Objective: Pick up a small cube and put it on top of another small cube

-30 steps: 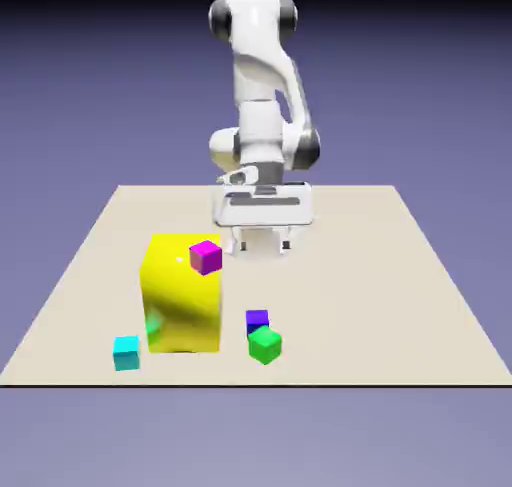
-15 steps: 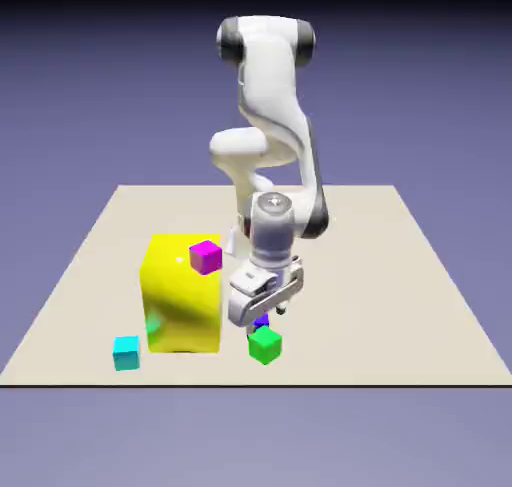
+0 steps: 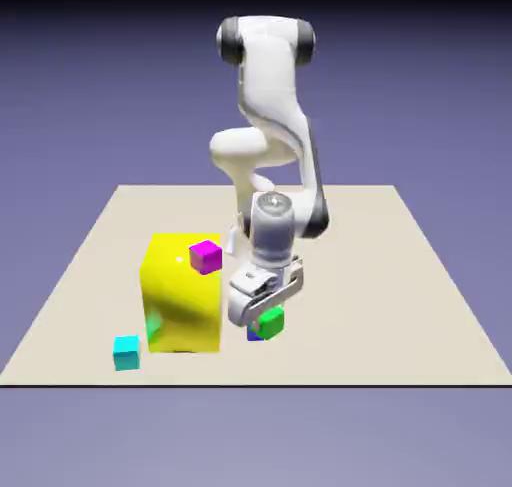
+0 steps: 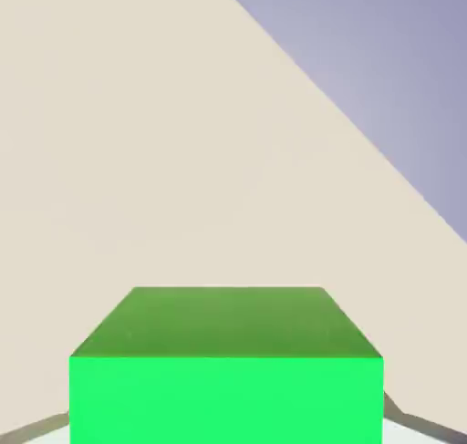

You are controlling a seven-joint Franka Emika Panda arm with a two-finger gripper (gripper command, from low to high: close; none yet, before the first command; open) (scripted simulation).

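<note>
My gripper (image 3: pixel 264 317) is shut on a small green cube (image 3: pixel 269 322), which hangs just above the table near its front edge. A sliver of a small blue cube (image 3: pixel 254 334) shows at the green cube's lower left, mostly hidden behind it. In the hand view the green cube (image 4: pixel 226 369) fills the bottom between the grey fingertips (image 4: pixel 412 424), with bare table beyond it. A small cyan cube (image 3: pixel 126 352) lies at the front left. A small magenta cube (image 3: pixel 205 256) rests on top of the big yellow block (image 3: pixel 182 297).
The big yellow block stands just to the exterior view's left of the hand, with a green patch (image 3: pixel 153 326) on its lower left side. The beige table (image 3: pixel 400 305) ends close in front of the cubes. In the hand view its edge (image 4: pixel 365 141) runs diagonally at upper right.
The arm swung down from the back to the green cube. The jaws then shut on it, and it now sits higher, in front of the blue cube.
</note>
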